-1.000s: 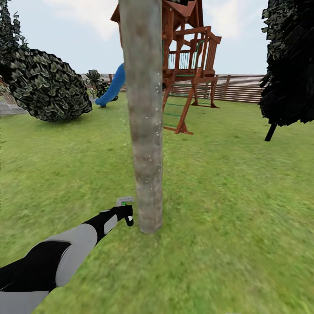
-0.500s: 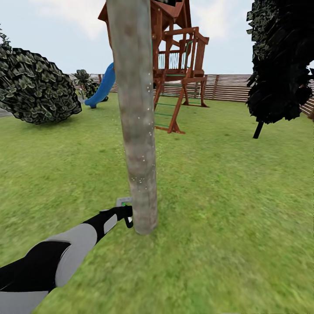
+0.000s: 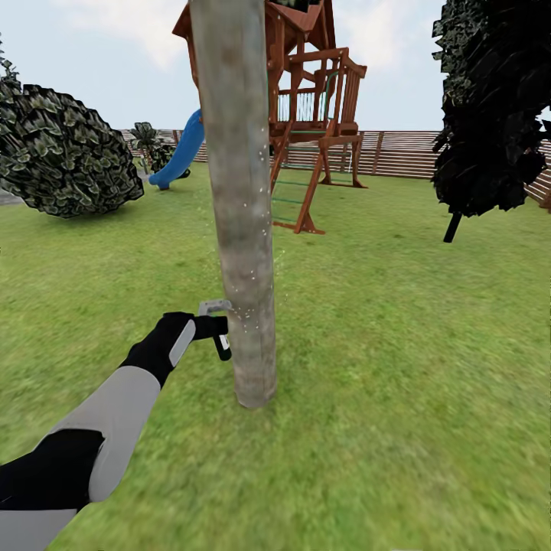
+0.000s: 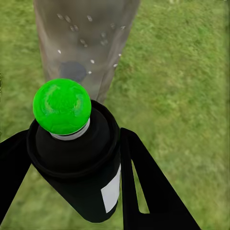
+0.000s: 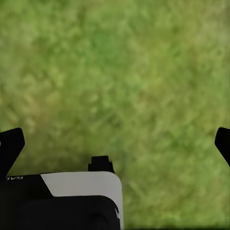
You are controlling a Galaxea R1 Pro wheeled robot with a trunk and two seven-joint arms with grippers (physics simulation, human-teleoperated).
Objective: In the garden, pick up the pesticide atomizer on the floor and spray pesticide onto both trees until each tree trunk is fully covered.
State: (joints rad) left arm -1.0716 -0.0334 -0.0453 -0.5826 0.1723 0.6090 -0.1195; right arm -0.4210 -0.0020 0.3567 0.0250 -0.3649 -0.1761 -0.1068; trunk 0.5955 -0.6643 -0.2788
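Left gripper (image 3: 217,330) fingers pinching pesticide atomizer (image 4: 79,158) just left of tree trunk (image 3: 241,229) — droplets speckle bark. Right gripper (image 5: 115,143) fingers spread over grass. Risk — nozzle too close, patchy coverage; far side missed.

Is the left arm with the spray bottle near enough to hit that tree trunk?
Probably yes: the left gripper holds the pesticide atomizer right beside the tree trunk, nothing between.

A garden: lawn (image 3: 398,344), slatted fence (image 3: 413,153), wooden play tower (image 3: 314,115) with blue slide (image 3: 180,157).
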